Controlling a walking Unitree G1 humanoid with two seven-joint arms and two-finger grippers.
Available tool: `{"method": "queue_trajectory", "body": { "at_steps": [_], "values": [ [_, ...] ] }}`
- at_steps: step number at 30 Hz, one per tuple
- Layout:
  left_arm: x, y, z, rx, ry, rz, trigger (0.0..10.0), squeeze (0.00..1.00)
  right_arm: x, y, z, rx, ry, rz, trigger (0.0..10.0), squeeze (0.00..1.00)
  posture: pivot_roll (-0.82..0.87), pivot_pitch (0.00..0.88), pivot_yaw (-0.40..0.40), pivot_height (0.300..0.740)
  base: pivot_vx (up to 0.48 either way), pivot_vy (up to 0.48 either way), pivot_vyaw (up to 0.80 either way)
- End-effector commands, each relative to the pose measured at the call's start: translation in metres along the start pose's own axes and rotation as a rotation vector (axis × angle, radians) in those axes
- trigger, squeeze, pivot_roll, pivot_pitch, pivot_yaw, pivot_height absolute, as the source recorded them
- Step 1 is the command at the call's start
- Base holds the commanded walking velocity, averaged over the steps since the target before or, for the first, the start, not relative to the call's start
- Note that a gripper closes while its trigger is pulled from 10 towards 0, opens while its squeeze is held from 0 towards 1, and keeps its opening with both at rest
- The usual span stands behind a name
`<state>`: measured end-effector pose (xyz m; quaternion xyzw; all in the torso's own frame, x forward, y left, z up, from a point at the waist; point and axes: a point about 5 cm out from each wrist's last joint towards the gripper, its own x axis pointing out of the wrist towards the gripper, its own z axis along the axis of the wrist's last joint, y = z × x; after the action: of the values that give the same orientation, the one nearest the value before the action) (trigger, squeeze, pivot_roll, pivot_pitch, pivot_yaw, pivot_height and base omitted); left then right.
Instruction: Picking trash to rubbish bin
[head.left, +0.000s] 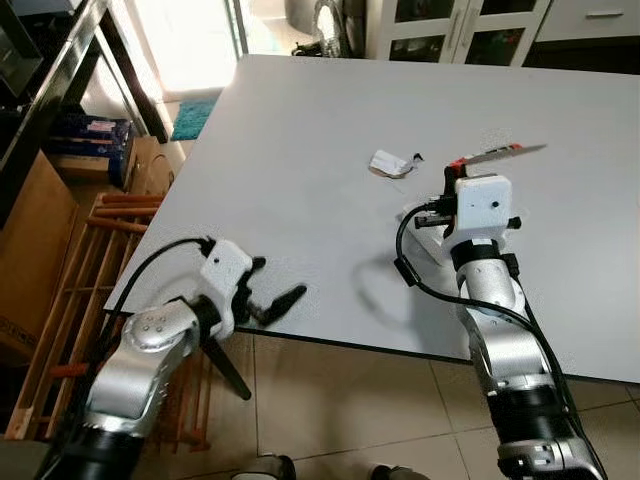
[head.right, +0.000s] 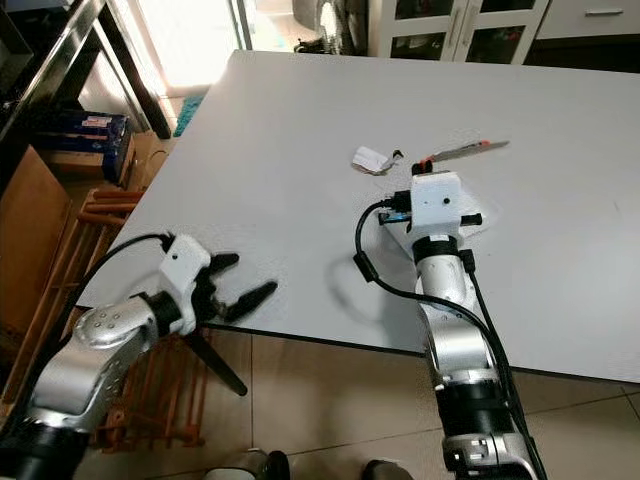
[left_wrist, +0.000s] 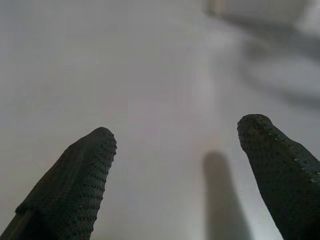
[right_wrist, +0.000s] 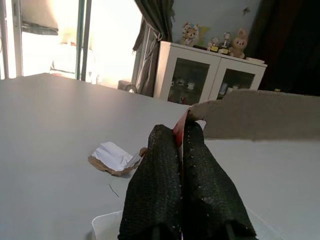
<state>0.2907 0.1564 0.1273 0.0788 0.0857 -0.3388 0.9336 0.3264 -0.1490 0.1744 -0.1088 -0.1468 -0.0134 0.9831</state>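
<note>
Nearest the head camera, the left gripper (head.left: 262, 290) hovers at the near edge of the grey table (head.left: 300, 130), its two black fingers spread apart and grasping nothing. Beyond it, the right gripper (head.left: 462, 172) is raised above the table, fingers clenched on a flat silver wrapper by its red end (head.left: 497, 153), the silver part sticking out past the fingertips. Just beyond and to the left of those fingertips lies a crumpled scrap of white and brown paper (head.left: 391, 164); a white plastic piece (head.left: 428, 218) lies on the table beneath the wrist. Left wrist view: both fingertips (left_wrist: 85, 165) stand wide apart over bare tabletop. Right wrist view: the two fingers (right_wrist: 200, 185) press together on the wrapper (right_wrist: 260, 114), which extends to the right from their tips; the paper scrap (right_wrist: 114, 157) rests beside the fingers, and the plastic piece (right_wrist: 107, 224) lies below them.
</note>
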Motion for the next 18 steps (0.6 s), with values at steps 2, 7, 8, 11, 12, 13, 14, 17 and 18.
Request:
{"method": "queue_trajectory", "body": {
  "at_steps": [2, 7, 8, 11, 12, 13, 14, 17, 18],
  "values": [
    [-0.002, 0.007, 0.002, 0.007, -0.014, 0.057, 10.0, 0.0, -0.003, -0.002, 0.005, -0.01, -0.007, -0.008, 10.0, 0.0, 0.1, 0.122, 0.036, 0.74, 0.0, 0.0, 0.0],
    [0.0, 0.007, 0.003, -0.004, -0.033, 0.081, 10.0, 0.0, -0.007, -0.004, 0.007, -0.003, -0.004, -0.015, 10.0, 0.0, 0.09, 0.117, 0.031, 0.74, 0.0, 0.0, 0.0],
    [0.002, 0.007, 0.004, -0.009, -0.043, 0.09, 10.0, 0.0, -0.008, -0.004, 0.009, 0.001, -0.005, -0.016, 10.0, 0.0, 0.09, 0.114, 0.028, 0.74, 0.0, 0.0, 0.0],
    [0.004, 0.006, 0.006, -0.015, -0.059, 0.106, 10.0, 0.0, -0.01, -0.004, 0.014, 0.008, -0.008, -0.018, 10.0, 0.0, 0.09, 0.114, 0.026, 0.74, 0.0, 0.0, 0.0],
    [0.007, 0.007, 0.01, -0.027, -0.098, 0.166, 10.0, 0.0, -0.012, -0.005, 0.019, 0.014, -0.011, -0.018, 10.0, 0.0, 0.08, 0.112, 0.02, 0.74, 0.0, 0.0, 0.0],
    [0.008, 0.007, 0.012, -0.035, -0.114, 0.198, 10.0, 0.0, -0.013, -0.005, 0.021, 0.016, -0.011, -0.018, 10.0, 0.0, 0.08, 0.11, 0.018, 0.74, 0.0, 0.0, 0.0],
    [0.01, 0.009, 0.014, -0.042, -0.134, 0.237, 10.0, 0.0, -0.014, -0.005, 0.023, 0.019, -0.012, -0.018, 10.0, 0.0, 0.08, 0.11, 0.018, 0.74, 0.0, 0.0, 0.0],
    [0.011, 0.01, 0.017, -0.059, -0.164, 0.297, 10.0, 0.0, -0.015, -0.005, 0.026, 0.022, -0.015, -0.017, 10.0, 0.0, 0.07, 0.106, 0.016, 0.74, 0.0, 0.0, 0.0],
    [0.012, 0.01, 0.019, -0.065, -0.183, 0.328, 10.0, 0.0, -0.016, -0.005, 0.028, 0.022, -0.018, -0.017, 10.0, 0.0, 0.07, 0.104, 0.014, 0.74, 0.0, 0.0, 0.0]
  ]
}}
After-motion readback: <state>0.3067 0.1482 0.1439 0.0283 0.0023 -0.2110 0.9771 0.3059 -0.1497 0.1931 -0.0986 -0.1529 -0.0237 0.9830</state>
